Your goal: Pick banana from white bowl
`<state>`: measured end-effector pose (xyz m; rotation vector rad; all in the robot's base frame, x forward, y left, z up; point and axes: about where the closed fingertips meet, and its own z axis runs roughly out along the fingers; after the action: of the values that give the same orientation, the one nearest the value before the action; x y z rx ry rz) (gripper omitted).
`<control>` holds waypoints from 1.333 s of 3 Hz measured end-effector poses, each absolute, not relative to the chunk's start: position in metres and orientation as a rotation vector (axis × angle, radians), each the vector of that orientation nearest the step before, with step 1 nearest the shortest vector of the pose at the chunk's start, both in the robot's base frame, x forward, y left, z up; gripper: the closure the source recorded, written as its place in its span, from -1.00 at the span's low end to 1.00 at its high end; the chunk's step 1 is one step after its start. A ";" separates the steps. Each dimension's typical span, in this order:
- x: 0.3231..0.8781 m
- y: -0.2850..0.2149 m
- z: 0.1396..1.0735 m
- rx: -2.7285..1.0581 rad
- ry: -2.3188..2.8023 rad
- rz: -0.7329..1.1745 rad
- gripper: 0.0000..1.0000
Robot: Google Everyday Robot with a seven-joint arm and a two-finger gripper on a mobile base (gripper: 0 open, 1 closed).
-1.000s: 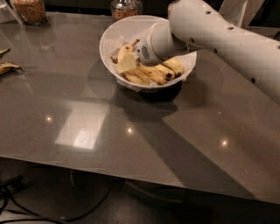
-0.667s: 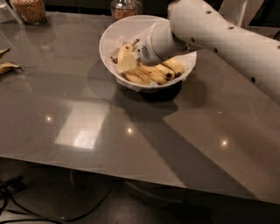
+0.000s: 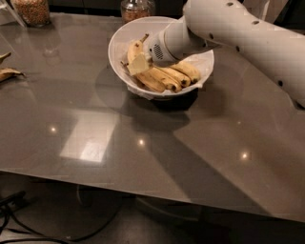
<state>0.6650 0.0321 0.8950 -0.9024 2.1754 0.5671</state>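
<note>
The white bowl [image 3: 121, 40] with a paper lining stands on the grey table at the back centre. In it, the thick curved banana [image 3: 134, 48] lies at the left with its dark stem pointing up and back. Slimmer yellow bananas [image 3: 172, 77] lie beside it to the right. My gripper [image 3: 138, 63] reaches into the bowl from the right on the white arm [image 3: 238, 28]. It sits right at the lower part of the curved banana and covers that part of it.
Two glass jars of grains stand at the back: one at the far left [image 3: 31, 10], one just behind the bowl [image 3: 137, 8]. A dark banana peel [image 3: 7, 72] lies at the table's left edge. Cables [image 3: 19, 209] lie on the floor below the front edge.
</note>
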 end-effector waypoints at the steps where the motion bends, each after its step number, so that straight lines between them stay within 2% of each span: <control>1: 0.661 0.025 0.915 -0.929 2.171 0.502 1.00; 4: 0.633 -0.014 0.967 -1.093 2.355 0.270 1.00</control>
<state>0.6332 -0.0145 0.9667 -1.0926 2.3553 0.2697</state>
